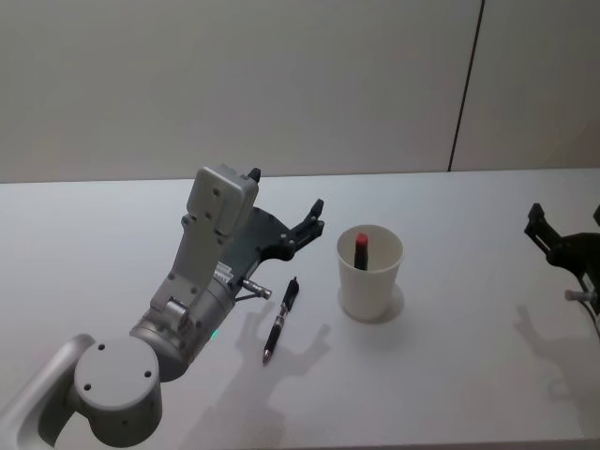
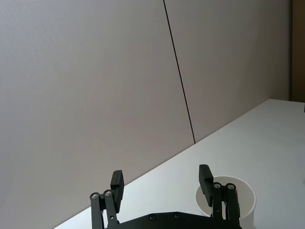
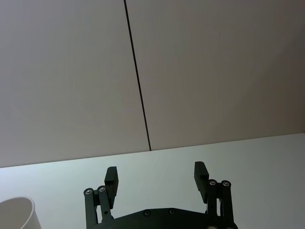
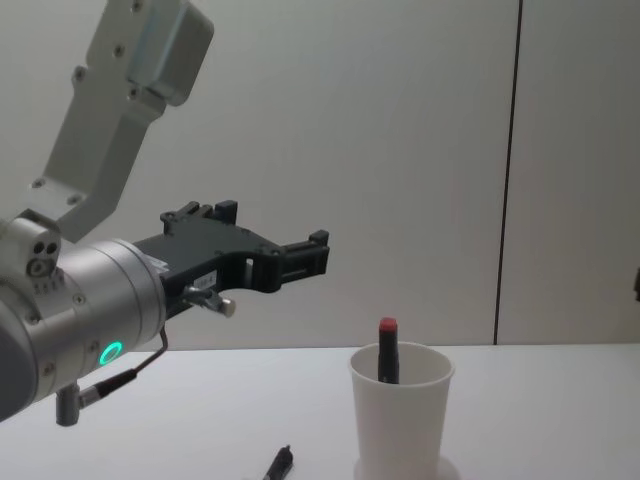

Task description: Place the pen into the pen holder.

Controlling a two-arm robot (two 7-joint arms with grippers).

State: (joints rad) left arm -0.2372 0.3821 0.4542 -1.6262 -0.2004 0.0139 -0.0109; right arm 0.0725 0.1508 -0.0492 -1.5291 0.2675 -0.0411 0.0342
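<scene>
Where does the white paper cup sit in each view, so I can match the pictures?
Head view: cup right of centre, a loose pen beside it.
Left wrist view: cup just beyond the left gripper, partly behind one finger.
Right wrist view: cup off beside the right gripper, cut by the frame edge.
Chest view: cup low centre.
Shared landmark: the dark vertical wall seam.

A plain white worktop [image 1: 450,384] runs back to a pale grey panelled wall [image 1: 234,84]. One thin dark vertical seam [image 1: 466,84] divides the wall panels, right of centre. A red-capped dark marker [image 1: 361,251] stands upright inside the pen holder [image 1: 370,291].
</scene>
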